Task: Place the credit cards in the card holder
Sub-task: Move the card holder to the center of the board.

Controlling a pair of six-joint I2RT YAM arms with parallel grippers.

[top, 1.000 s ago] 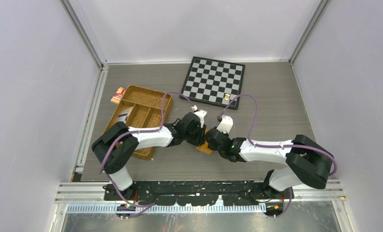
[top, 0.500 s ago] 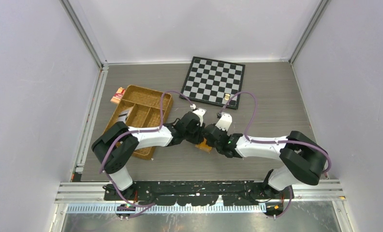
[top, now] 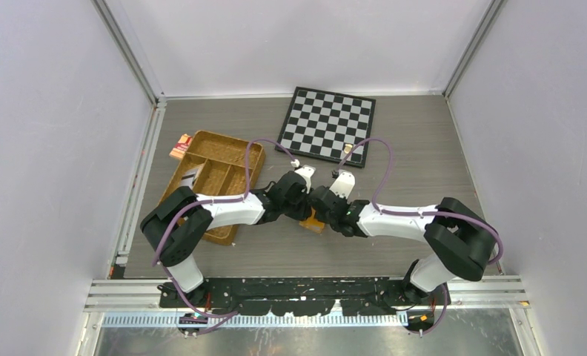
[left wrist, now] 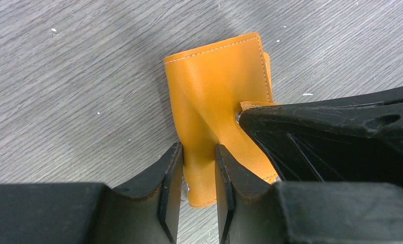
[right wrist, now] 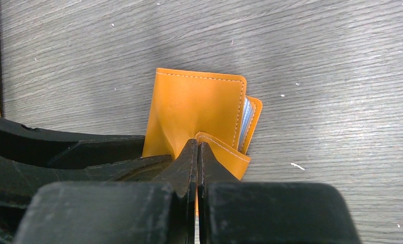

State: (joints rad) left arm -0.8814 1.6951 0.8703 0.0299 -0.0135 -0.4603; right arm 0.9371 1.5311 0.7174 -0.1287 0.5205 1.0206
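The right hand has barely moved since a second ago, though the elbow has drawn in; the left arm has barely shifted. From above, both forearms hide most of the card holder [top: 314,223], which lies on the table [top: 424,148] near the woven tray [top: 215,174] and chessboard [top: 327,124]. The left hand [left wrist: 198,150], narrow, clamps the holder's near edge. The right hand [right wrist: 197,145], closed tight, has its tips on the puckered flap. Only the right wrist view shows the credit cards [right wrist: 247,114], their pale blue edges inside the holder.
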